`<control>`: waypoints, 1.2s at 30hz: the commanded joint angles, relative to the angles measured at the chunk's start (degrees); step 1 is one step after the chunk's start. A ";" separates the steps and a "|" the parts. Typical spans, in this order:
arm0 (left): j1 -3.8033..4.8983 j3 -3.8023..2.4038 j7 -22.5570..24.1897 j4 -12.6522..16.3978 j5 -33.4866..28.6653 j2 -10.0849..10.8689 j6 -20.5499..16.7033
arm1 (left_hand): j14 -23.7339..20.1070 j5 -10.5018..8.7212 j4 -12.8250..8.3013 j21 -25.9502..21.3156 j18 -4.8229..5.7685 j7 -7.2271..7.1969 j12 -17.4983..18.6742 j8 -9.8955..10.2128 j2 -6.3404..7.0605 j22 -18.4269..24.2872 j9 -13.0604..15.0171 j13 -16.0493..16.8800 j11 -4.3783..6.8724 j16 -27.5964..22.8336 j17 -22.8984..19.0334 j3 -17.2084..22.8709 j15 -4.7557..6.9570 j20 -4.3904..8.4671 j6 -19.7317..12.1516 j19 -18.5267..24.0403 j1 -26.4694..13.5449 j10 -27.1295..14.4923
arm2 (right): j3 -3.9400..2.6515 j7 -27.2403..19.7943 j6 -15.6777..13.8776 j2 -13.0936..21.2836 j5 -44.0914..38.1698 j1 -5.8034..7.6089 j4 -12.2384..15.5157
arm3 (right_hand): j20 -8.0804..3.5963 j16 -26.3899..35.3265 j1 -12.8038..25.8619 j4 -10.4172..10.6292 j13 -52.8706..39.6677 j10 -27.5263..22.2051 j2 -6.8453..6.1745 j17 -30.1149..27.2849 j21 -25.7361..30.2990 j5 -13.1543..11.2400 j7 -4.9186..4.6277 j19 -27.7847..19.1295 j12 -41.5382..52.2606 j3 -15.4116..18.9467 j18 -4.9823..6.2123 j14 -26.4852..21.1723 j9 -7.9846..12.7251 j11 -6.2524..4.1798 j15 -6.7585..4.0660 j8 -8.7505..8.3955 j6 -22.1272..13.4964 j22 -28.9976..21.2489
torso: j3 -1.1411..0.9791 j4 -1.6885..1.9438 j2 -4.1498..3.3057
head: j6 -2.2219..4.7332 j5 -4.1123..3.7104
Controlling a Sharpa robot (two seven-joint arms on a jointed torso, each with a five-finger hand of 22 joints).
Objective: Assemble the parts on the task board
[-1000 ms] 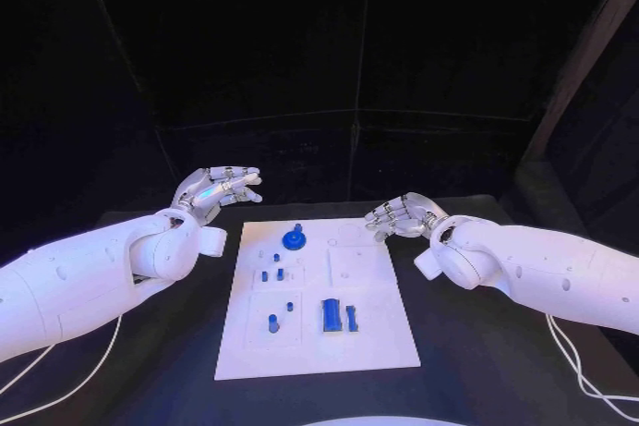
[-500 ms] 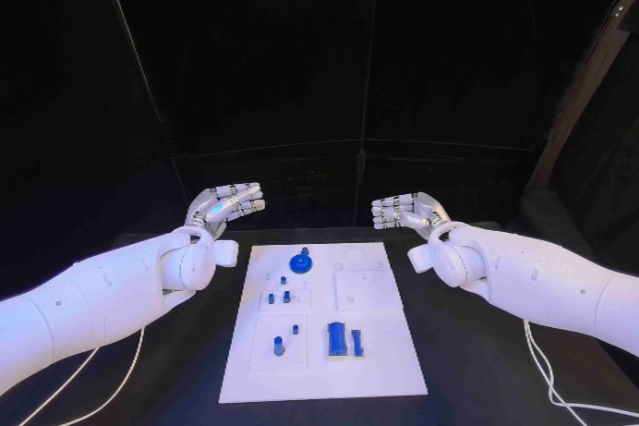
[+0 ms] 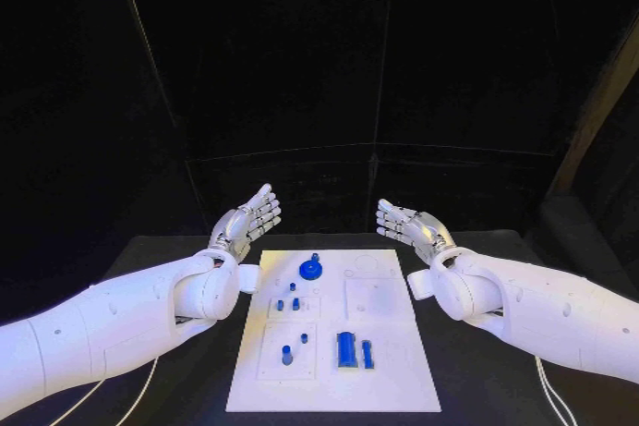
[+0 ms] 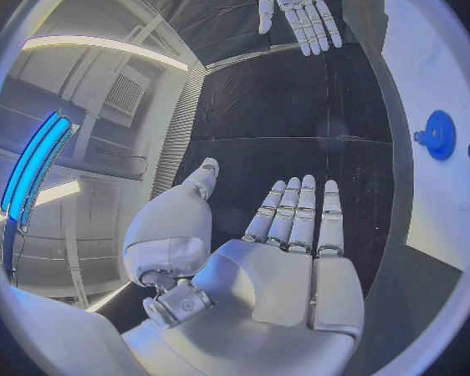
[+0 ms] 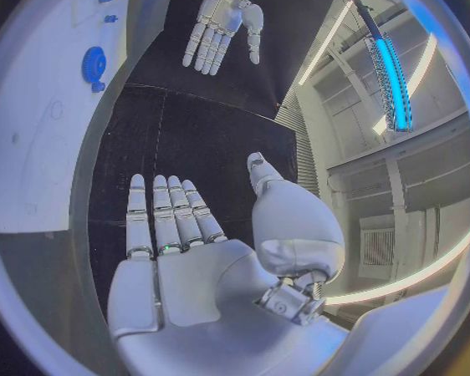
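Hovering with fingers straight and apart, the left hand and right hand hold nothing. The task board lies between and below them, probably so both can reach it. Its blue parts lie nearer the left hand.

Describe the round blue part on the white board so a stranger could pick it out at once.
Start at the white rectangular task board lying mid-table between the two arms. Go to its far end, nearest the raised hands: there sits the round blue disc-shaped part. It is the only round, wide piece; the other blue parts are small pegs or upright blocks.
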State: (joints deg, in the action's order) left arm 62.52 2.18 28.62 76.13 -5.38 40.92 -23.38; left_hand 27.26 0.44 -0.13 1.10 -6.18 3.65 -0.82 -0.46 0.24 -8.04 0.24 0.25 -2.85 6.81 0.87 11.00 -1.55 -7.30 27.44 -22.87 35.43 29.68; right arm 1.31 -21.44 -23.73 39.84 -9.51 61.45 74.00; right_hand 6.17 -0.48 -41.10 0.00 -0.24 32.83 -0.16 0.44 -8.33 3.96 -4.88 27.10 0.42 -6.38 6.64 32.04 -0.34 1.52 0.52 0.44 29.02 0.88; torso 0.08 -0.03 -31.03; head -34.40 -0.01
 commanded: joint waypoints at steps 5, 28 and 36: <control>-1.65 -1.53 1.05 9.94 4.51 2.67 -16.81 | -11.71 -0.44 0.13 -1.10 6.18 -3.65 0.82 0.46 -0.24 3.45 -0.24 -0.25 2.85 -6.81 -0.87 -4.70 1.55 3.15 -11.79 9.79 -15.20 -12.75 | -0.90 -6.78 -16.06 3.33 7.58 -0.84 11.07 | -6.17 0.48 17.52 0.00 0.24 -14.00 0.16 -0.44 3.57 -3.96 4.88 -11.52 -0.42 6.38 -2.62 -13.66 0.34 -1.52 -0.52 -0.44 -12.38 -0.88 | -0.08 0.03 -0.15 | 0.02 0.01; -2.36 -2.18 1.18 13.82 5.38 3.77 -20.74 | -21.40 -0.44 0.13 -1.10 6.18 -3.65 0.82 0.46 -0.24 8.04 -0.24 -0.25 2.85 -6.81 -0.87 -11.00 1.55 7.30 -21.53 17.84 -27.77 -23.30 | -1.31 -8.35 -20.39 4.86 9.51 -1.29 15.95 | -6.17 0.48 31.96 0.00 0.24 -25.54 0.16 -0.44 8.33 -3.96 4.88 -21.06 -0.42 6.38 -6.64 -24.92 0.34 -1.52 -0.52 -0.44 -22.60 -0.88 | -0.08 0.03 -0.15 | 0.02 0.01; -2.36 -2.18 1.18 13.82 5.38 3.77 -20.74 | -27.26 -0.44 0.13 -1.10 6.18 -3.65 0.82 0.46 -0.24 8.04 -0.24 -0.25 2.85 -6.81 -0.87 -11.00 1.55 7.30 -27.44 22.87 -31.33 -29.68 | -1.31 -8.35 -20.39 4.86 9.51 -1.29 15.95 | -6.17 0.48 34.33 0.00 0.24 -27.36 0.16 -0.44 8.33 -3.96 4.88 -22.45 -0.42 6.38 -6.64 -26.62 0.34 -1.52 -0.52 -0.44 -24.16 -0.88 | -0.08 0.03 -0.15 | 0.02 0.01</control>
State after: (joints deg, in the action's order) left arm 60.08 0.06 28.85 89.87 -0.94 44.66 -43.79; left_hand 0.89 0.21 -0.01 0.23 -0.35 0.04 -0.21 -0.23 0.00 -0.07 0.08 0.09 0.00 0.39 0.06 0.17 -0.01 0.03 1.19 -0.76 4.80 1.83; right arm 0.06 -28.84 -43.61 44.67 -0.07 60.06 89.85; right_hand 0.00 -0.27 -9.42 0.01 -0.09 7.46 -0.10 0.07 -0.38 0.33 0.03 6.23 0.21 -0.40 0.83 7.22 -0.07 0.00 0.07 0.23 6.57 0.08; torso 0.00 0.01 -31.18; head -34.37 0.01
